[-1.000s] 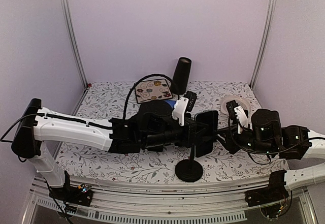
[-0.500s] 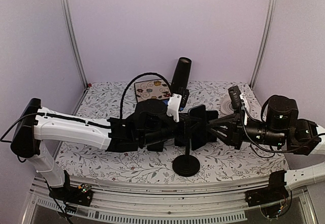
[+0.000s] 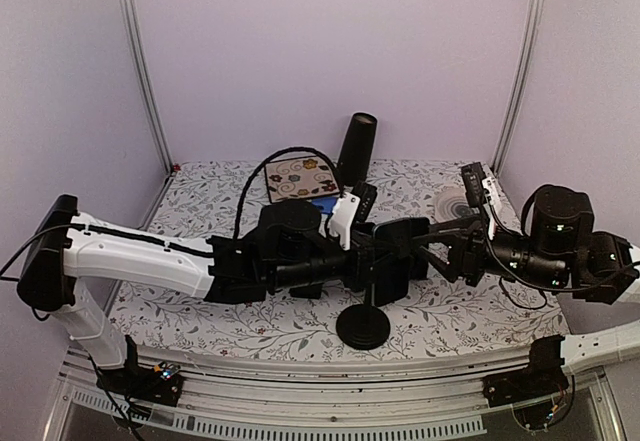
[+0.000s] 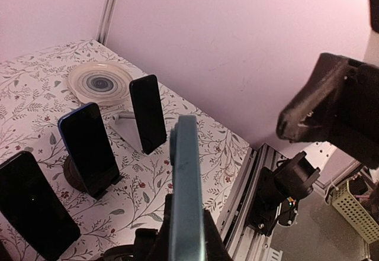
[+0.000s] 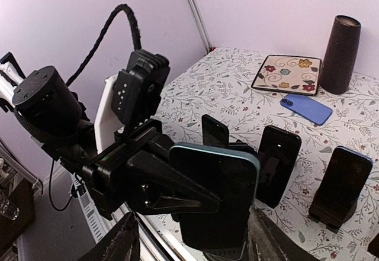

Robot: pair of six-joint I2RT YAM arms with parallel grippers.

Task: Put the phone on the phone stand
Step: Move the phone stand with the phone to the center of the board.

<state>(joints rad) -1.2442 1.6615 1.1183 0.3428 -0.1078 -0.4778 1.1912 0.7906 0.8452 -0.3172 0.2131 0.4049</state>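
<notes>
My left gripper point(image 3: 385, 256) is shut on the phone point(image 3: 397, 249), a black-screened phone with a teal edge, and holds it upright over the middle of the table. The phone stand point(image 3: 362, 327), a round black base with a thin stem, stands right below it; I cannot tell whether the phone rests on it. In the left wrist view the phone point(image 4: 186, 178) shows edge-on between the gripper's point(image 4: 186, 237) pads. In the right wrist view the phone point(image 5: 220, 199) faces the camera. My right gripper point(image 5: 192, 243) is open just right of the phone, its fingers point(image 5: 121, 243) spread wide; it also shows in the top view point(image 3: 430, 246).
Four other phones on small stands point(image 5: 277, 163) point(image 5: 340, 184) point(image 5: 213, 132) stand behind the held phone. A blue phone point(image 5: 305, 108) lies flat near a flowered square plate point(image 5: 288, 73) and a dark cylinder point(image 5: 340, 54). A round plate point(image 3: 455, 201) sits at the back right.
My right arm has risen beside the phone. My left gripper keeps hold of the phone and has shifted slightly left. The stand's base has shifted slightly left.
</notes>
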